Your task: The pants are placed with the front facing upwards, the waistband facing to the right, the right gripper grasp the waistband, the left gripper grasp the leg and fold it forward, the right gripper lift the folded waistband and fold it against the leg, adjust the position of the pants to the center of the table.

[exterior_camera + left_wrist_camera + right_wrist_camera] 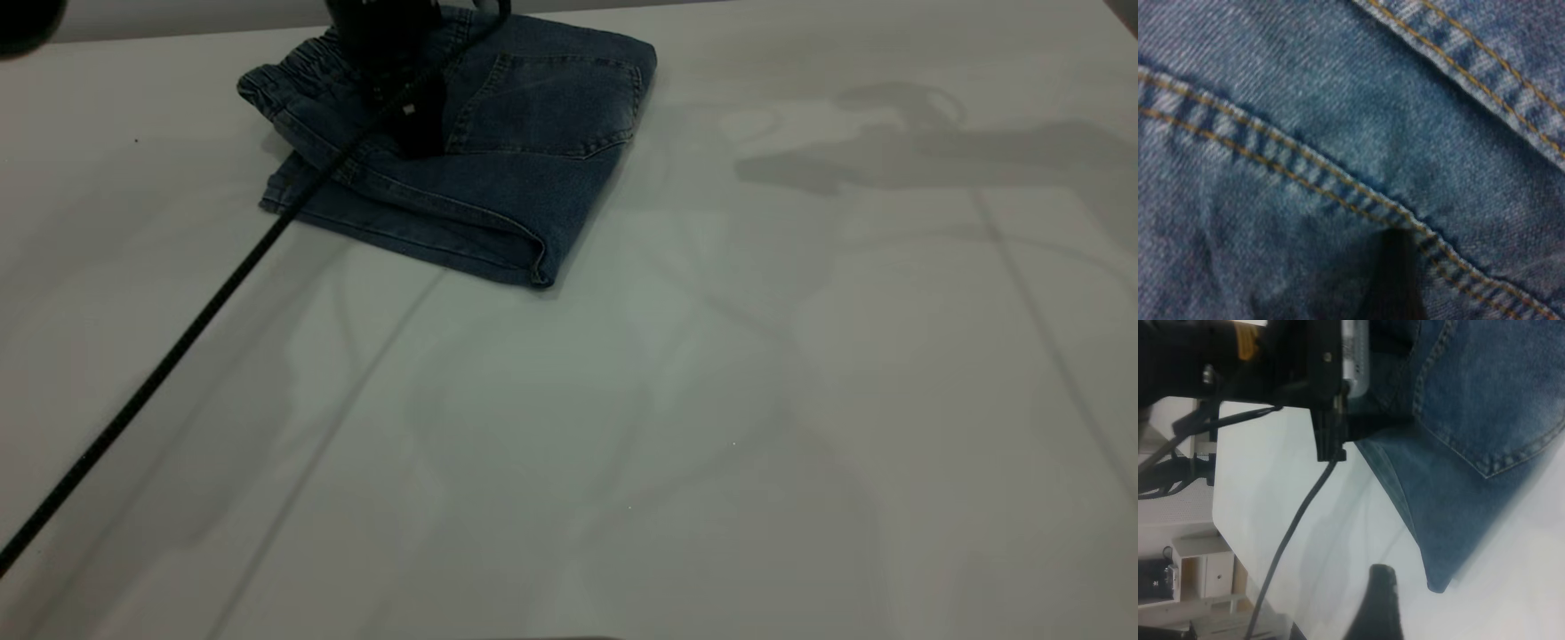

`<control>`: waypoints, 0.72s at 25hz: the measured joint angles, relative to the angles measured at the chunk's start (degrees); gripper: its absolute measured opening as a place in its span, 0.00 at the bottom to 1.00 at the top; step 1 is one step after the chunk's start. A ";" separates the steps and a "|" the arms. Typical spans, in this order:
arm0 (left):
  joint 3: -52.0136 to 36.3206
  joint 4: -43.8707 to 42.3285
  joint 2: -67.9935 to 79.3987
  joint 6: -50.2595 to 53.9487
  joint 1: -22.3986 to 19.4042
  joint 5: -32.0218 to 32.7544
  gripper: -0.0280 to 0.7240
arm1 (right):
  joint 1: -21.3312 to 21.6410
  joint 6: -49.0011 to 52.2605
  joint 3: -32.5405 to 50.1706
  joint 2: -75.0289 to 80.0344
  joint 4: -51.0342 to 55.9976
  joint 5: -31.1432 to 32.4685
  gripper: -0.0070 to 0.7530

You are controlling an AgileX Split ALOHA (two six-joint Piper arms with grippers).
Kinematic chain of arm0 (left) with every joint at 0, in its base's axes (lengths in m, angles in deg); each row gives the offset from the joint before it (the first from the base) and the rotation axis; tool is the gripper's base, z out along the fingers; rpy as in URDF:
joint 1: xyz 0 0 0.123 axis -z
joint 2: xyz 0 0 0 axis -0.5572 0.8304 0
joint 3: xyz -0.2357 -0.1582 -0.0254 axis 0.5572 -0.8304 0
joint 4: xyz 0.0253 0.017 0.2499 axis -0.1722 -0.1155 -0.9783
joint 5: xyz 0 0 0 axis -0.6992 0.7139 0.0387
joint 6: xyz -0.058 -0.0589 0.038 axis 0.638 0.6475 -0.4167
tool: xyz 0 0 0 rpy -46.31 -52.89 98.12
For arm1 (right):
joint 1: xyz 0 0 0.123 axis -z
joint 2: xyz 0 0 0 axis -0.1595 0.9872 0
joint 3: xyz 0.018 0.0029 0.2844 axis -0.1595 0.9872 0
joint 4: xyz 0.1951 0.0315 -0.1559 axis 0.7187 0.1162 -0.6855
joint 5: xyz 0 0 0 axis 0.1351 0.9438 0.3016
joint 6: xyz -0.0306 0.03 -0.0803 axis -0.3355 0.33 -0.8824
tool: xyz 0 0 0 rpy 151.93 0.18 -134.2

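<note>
The blue denim pants (533, 151) lie folded into a compact stack at the far left of the table (711, 400), back pocket up. The ruffled waistband (293, 76) shows at the stack's left end. My left gripper (404, 107) is pressed down onto the top of the pants near the waistband; its wrist view is filled with denim (1338, 120) and tan seams. The right wrist view shows the left gripper (1331, 393) on the pants (1471, 420). My right gripper (1438, 613) hovers over bare table beside a corner of the stack, open, with one fingertip (1381, 580) showing.
A black cable (178, 347) runs from the left arm diagonally across the table toward the near left edge. An arm's shadow (889, 151) falls on the far right. Past the table edge stands a white cabinet (1205, 573).
</note>
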 joint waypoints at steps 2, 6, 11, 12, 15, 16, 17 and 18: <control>0.19 0.06 0.20 0.83 0.12 0.00 0.79 | 0.00 0.00 0.00 0.00 0.00 0.00 0.77; 0.19 -1.27 0.22 8.85 2.12 0.00 0.79 | 0.00 0.00 0.00 0.00 0.05 0.00 0.77; 0.31 -2.09 0.26 28.26 6.20 0.00 0.79 | 0.06 0.00 -0.31 0.00 0.05 0.00 0.77; 0.31 -2.09 0.28 33.16 7.05 0.00 0.79 | 0.06 0.00 -0.31 -0.06 0.05 0.00 0.77; 0.31 -2.09 0.28 43.89 9.01 0.00 0.79 | 0.06 0.00 -0.31 -0.06 0.05 0.07 0.77; 0.31 -2.09 0.28 45.49 9.46 0.00 0.79 | 0.06 0.00 -0.31 -0.06 0.05 0.07 0.77; 0.31 -2.09 0.28 46.11 9.79 0.00 0.79 | 0.06 0.00 -0.31 -0.06 0.05 0.07 0.77; 0.31 -2.09 0.28 46.16 9.91 0.00 0.79 | 0.11 0.00 -0.31 -0.06 0.05 0.07 0.77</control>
